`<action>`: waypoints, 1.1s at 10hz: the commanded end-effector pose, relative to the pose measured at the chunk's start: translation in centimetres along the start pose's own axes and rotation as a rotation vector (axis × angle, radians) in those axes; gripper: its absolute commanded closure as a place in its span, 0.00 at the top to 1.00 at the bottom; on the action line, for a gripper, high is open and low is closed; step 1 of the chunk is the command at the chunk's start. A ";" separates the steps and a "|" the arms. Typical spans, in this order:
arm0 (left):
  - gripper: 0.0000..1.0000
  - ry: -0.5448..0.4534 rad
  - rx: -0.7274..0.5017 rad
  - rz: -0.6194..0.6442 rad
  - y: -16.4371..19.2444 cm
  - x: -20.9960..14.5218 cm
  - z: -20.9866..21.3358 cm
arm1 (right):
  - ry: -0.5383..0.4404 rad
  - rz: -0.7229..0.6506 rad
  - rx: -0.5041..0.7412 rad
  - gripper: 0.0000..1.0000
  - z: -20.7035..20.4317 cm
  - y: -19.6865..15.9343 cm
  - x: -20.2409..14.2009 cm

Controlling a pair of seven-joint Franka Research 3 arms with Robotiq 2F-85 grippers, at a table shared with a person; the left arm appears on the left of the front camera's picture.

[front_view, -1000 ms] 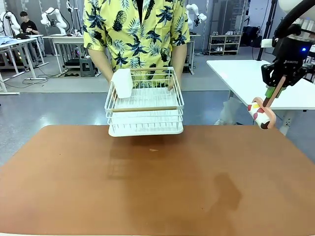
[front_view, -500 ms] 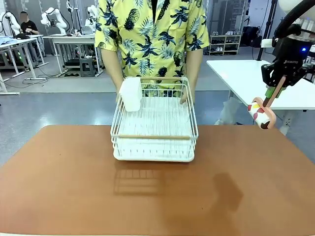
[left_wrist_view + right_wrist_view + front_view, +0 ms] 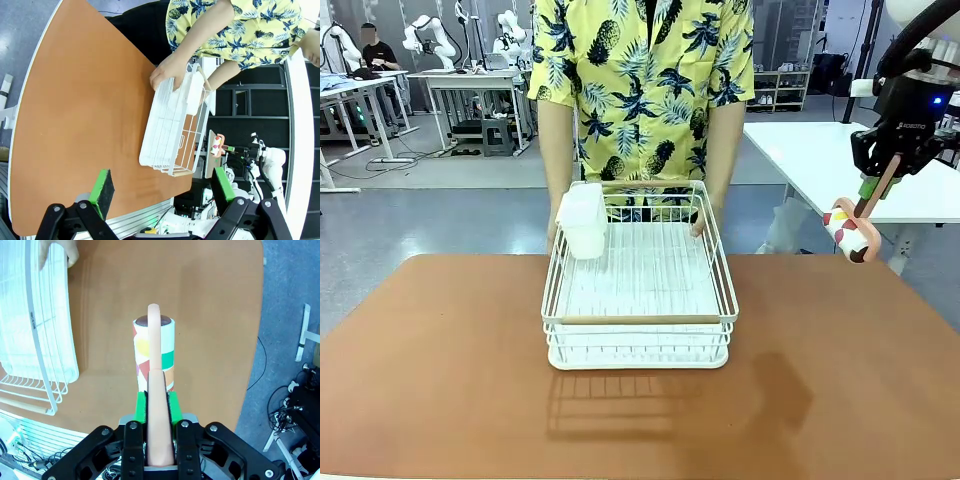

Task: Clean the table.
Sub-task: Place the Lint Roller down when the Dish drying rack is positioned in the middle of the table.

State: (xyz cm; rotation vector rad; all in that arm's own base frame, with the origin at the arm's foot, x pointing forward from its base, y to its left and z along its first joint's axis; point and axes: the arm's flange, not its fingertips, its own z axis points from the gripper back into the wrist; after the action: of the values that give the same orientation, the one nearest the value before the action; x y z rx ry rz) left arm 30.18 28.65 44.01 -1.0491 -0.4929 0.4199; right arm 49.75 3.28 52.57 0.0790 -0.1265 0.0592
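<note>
Table (image 3: 440, 380): a reddish-brown top is seen across the lower part of the front view; its far edge lies just in front of the person.
Dish rack (image 3: 640, 290): a white wire rack with a wooden bar along its near rim is set on the table, near the middle toward the far edge; a shadow is cast on the top in front of it.
White holder (image 3: 583, 220): a small white container is hung on the rack's far left corner.
Person's hands: the rack's far rim is gripped at both ends; one hand (image 3: 167, 75) is seen on the rim in the left wrist view.
Right tool (image 3: 869, 195): held high off the table's right edge, closed on the peach handle of a lint roller (image 3: 850, 230); in the right wrist view the handle is pinched between the green pads (image 3: 141, 407), and the roller's patterned drum points away over the table.
Left tool (image 3: 162, 187): its fingers are spread wide with nothing between them, well above the table.
</note>
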 end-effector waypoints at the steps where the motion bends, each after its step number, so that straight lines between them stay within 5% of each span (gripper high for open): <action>1: 1.00 -0.003 -0.020 0.003 -0.1 0.0 0.3 | 0.006 0.005 -0.003 0.21 0.4 0.2 0.2; 11: 1.00 -0.003 -0.020 0.003 -0.1 0.0 0.3 | 0.006 0.005 -0.003 0.21 0.4 0.2 0.2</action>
State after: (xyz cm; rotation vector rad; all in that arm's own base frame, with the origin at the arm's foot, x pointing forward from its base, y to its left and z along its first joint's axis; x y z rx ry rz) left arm 30.18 28.65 44.01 -1.0491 -0.4929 0.4199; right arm 49.76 3.28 52.56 0.0790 -0.1263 0.0592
